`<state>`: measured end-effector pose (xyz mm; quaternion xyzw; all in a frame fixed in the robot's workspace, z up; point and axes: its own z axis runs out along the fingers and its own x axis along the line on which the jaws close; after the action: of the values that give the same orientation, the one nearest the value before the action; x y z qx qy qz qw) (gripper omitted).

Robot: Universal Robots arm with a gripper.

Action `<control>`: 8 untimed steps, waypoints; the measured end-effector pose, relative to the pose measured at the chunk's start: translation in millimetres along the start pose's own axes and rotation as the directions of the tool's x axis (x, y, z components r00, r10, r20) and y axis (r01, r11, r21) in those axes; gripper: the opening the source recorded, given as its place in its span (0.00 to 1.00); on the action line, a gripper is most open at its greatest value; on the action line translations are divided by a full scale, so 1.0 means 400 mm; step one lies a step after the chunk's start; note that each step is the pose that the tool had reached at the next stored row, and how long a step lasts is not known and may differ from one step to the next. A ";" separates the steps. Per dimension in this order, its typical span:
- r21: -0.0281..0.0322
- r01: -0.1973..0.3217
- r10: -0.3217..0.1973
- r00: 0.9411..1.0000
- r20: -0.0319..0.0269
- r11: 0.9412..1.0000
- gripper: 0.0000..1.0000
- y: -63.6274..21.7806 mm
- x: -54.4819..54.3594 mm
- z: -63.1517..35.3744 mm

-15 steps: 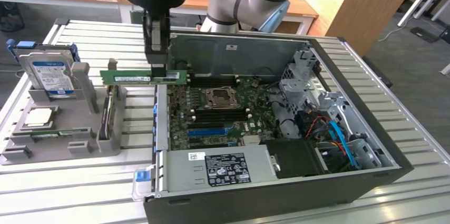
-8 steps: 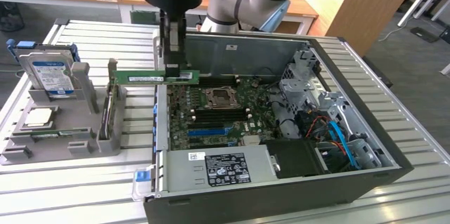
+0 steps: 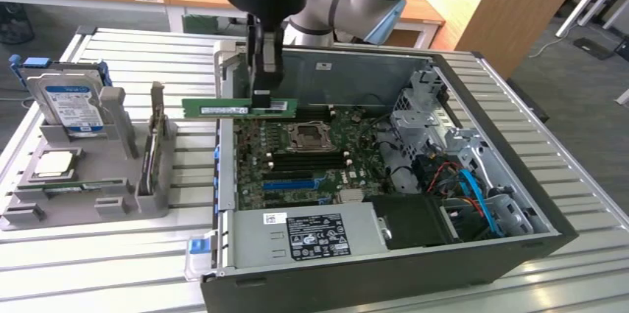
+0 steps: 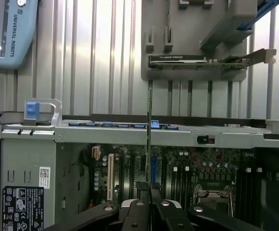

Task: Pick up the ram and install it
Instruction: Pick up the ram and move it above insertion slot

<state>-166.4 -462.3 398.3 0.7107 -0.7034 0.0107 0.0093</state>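
Claw (image 3: 262, 101): closed on the ram, pinching its flat faces, fingers pointing straight down.
Grip spot: a bit off mid-length, toward the exterior view's right end of the stick.
Ram (image 3: 221, 107): held in the air, long edge level, over the motherboard (image 3: 294, 162) inside the open PC case (image 3: 511, 202), clear of the board.
Ram look: slim green stick w/ dark chips & pale label; edge-on in wrist view.
Case: on slatted tabletop (image 3: 99, 269), nearer the exterior view's right edge.
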 end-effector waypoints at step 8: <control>0.000 0.000 0.000 1.000 0.000 1.000 0.12 -0.057 0.001 0.000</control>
<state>-143.4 -462.3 398.3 0.7107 -0.7033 0.0107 0.0093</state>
